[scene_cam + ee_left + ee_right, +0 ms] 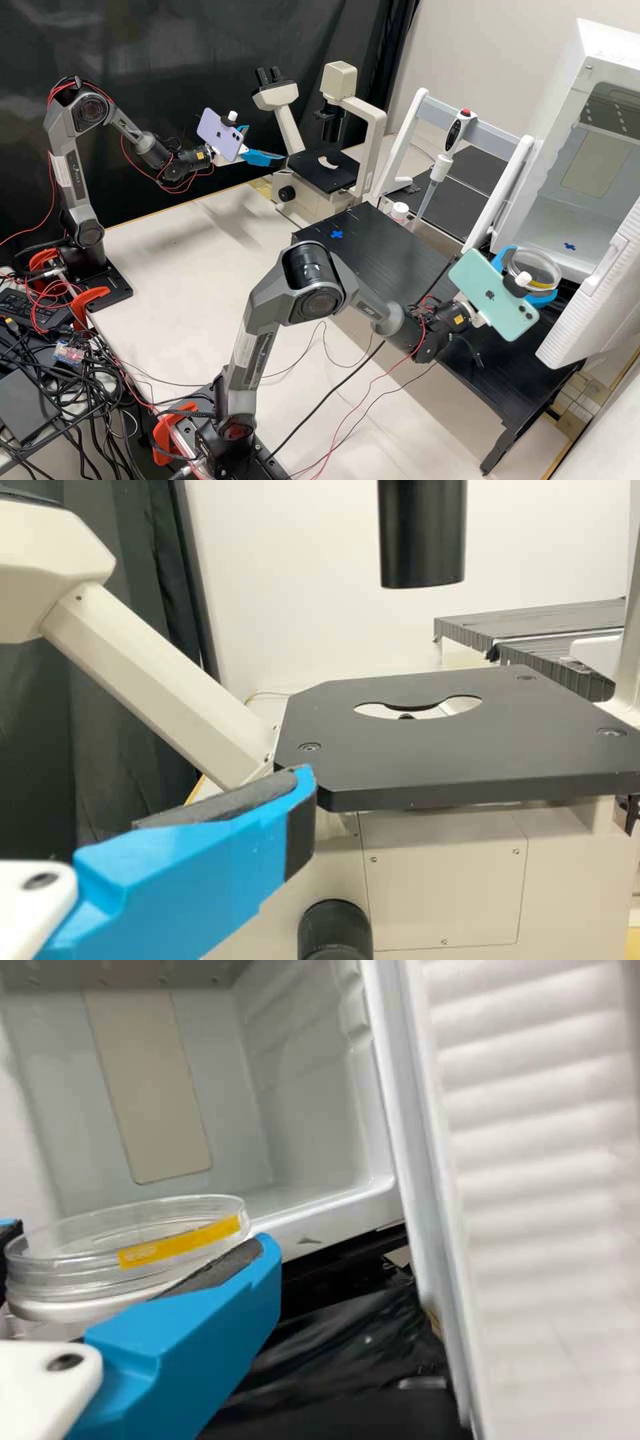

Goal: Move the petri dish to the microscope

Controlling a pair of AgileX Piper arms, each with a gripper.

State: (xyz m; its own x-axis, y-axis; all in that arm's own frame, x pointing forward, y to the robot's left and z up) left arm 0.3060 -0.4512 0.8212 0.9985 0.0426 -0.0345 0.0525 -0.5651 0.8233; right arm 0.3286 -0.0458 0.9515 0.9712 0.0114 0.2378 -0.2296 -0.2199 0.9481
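Carrying the petri dish (75, 1285) to the microscope stage (450, 755) wants a level, slow path, clear of the door (590, 293). Right gripper (533, 272) clamps dish sides; left gripper (267, 144) open, empty.

In the high view, the edge crops the open white cabinet (552, 127) at two o'clock and black cables (90, 383) at eight; past three, a mint-green phone (493, 295) hides some of the right gripper (533, 275). The yellow label's (180, 1243) print (tiny stuff) is unreadable.
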